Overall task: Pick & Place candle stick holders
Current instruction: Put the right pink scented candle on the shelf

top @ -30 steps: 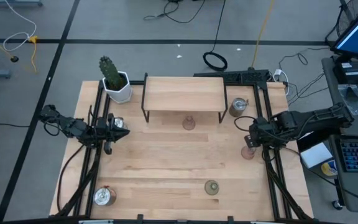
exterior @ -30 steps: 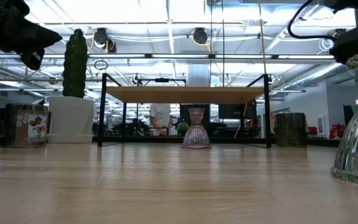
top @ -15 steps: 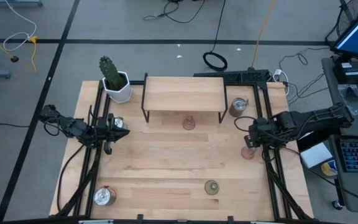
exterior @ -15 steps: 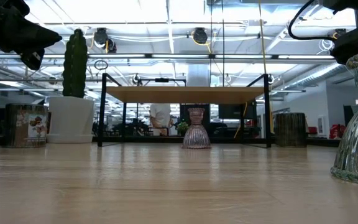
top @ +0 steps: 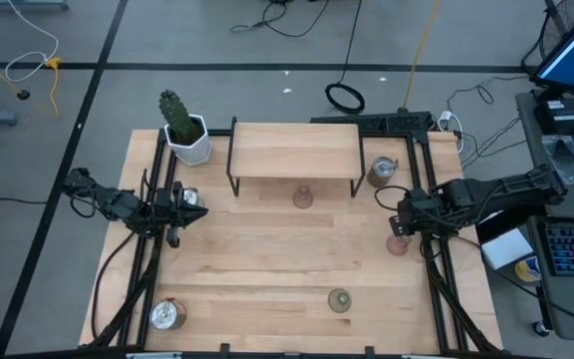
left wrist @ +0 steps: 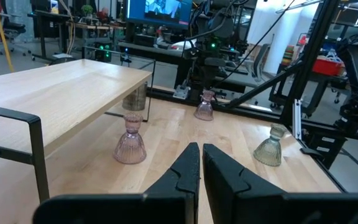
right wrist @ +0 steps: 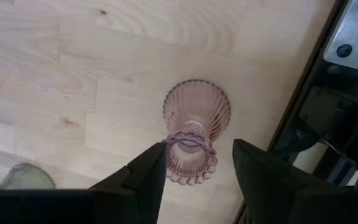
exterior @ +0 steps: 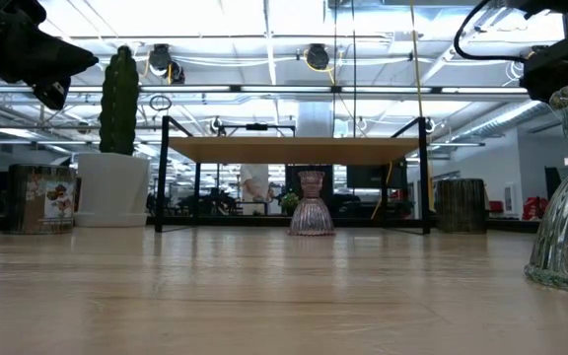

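1. Currently, pink candle stick holder (right wrist: 192, 137) stands upright on the tabletop (top: 267, 259) near its right edge; the right gripper (right wrist: 194, 171) hangs directly above, jaws released and straddling the holder's rim, not touching.
2. Second pink holder (top: 303, 196) sits just in front of the wooden shelf (top: 295, 150); olive-green holder (top: 339, 299) near the front edge.
3. Left gripper (left wrist: 197, 163) waits at the left side, jaws clenched and empty.

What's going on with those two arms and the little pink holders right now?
Right gripper open above pink holder at table's right edge, not gripping. Left gripper shut, empty, waiting at left edge. Nothing in the way.
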`<state>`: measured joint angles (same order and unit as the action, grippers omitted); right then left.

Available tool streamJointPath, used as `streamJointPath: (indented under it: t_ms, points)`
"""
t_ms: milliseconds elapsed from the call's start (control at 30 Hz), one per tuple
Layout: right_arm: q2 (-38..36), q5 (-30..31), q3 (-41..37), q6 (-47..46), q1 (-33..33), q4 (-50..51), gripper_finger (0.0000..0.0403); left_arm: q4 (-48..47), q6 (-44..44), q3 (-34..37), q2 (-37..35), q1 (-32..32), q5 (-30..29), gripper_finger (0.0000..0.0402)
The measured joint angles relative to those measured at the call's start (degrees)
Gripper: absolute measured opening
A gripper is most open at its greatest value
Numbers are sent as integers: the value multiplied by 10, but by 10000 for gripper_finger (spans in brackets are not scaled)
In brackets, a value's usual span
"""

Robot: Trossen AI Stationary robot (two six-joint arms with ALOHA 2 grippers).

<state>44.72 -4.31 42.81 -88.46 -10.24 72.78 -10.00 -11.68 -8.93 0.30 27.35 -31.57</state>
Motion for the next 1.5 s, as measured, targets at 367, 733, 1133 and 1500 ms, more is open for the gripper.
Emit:
streamJointPath:
  t_ms: [367,733,1133,1500]
  points:
    - [2,-24,0,-83,0,8,176,0,0,0,0,0,0,21]
    - [2,-54,0,-197,-23,19,176,0,0,0,0,0,0,21]
    - [36,-20,-1,-315,-73,26,176,0,0,0,0,0,0,21]
    - [100,3,-1,-337,-79,25,176,0,0,0,0,0,0,21]
